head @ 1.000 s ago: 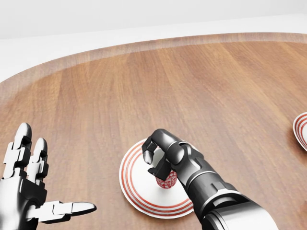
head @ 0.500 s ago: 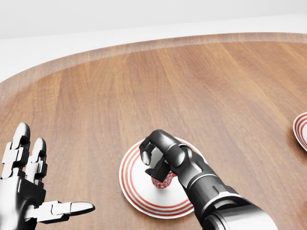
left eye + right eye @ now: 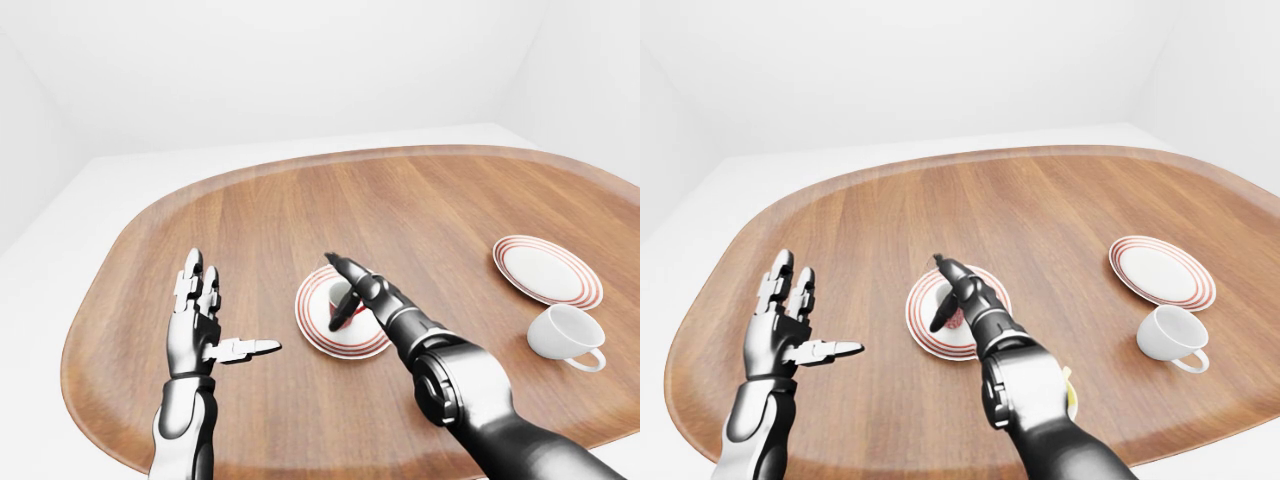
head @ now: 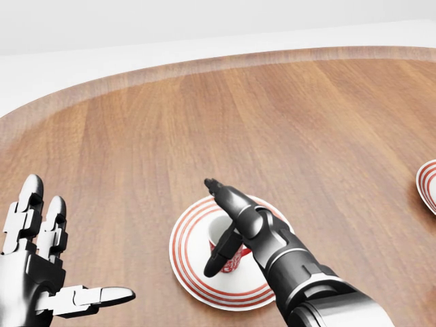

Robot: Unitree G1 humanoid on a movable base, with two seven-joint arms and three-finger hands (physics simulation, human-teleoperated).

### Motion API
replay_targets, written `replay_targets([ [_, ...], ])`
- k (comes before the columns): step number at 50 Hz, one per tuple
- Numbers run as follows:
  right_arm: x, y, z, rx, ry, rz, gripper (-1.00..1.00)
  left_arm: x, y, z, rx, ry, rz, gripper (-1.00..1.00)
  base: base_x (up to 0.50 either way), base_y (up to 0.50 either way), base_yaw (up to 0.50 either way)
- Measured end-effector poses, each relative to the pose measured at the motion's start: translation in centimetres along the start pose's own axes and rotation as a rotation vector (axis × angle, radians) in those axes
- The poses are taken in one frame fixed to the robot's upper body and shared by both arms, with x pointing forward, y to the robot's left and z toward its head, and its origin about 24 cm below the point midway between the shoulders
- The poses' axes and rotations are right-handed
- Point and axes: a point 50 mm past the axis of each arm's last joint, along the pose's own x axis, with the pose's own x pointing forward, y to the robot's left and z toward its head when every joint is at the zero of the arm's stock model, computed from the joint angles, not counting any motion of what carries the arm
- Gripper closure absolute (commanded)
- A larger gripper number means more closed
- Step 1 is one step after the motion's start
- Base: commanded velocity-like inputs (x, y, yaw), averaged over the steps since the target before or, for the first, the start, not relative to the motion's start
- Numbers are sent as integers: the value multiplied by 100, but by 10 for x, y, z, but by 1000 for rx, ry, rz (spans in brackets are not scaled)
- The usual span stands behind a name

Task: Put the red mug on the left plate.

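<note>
The red mug (image 4: pixel 236 256) stands on the left plate (image 4: pixel 182 262), a white plate with red rings, low in the head view. My right hand (image 4: pixel 214 227) is open over it, with one finger stretched up-left and the thumb pointing down beside the mug. The fingers hide most of the mug and I cannot tell whether they touch it. My left hand (image 4: pixel 76 246) is open and empty at the view's lower left, apart from the plate. The right-eye view shows the mug (image 3: pixel 956 321) on the same plate.
A second red-ringed plate (image 3: pixel 546 271) lies at the right of the oval wooden table (image 3: pixel 250 215). A white mug (image 3: pixel 563 333) stands below it. A small yellow thing (image 3: pixel 1070 397) shows behind my right forearm.
My right hand has opened: its fingers were curled round the red mug and now stretch out, off it. The mug stays on the plate. My left hand has not moved.
</note>
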Motion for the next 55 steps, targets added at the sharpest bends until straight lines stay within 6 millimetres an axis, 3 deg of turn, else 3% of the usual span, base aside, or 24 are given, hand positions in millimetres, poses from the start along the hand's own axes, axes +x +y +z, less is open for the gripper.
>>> replay_targets([
  [21,0,-3,1,-57,20,30,-100,0,1,0,0,-1,3,-100,0,0,0],
  [26,-2,-25,19,-117,1,55,-100,-1,2,1,-1,-3,8,-100,0,0,0],
  [39,-25,-107,79,-193,-39,56,-100,-2,1,2,2,-8,11,-100,0,0,0],
  [49,-38,-132,92,-218,-46,48,-100,-2,1,2,4,-9,12,-100,0,0,0],
  [55,-40,-140,79,-224,-18,23,-100,-2,1,3,6,-10,15,-100,0,0,0],
])
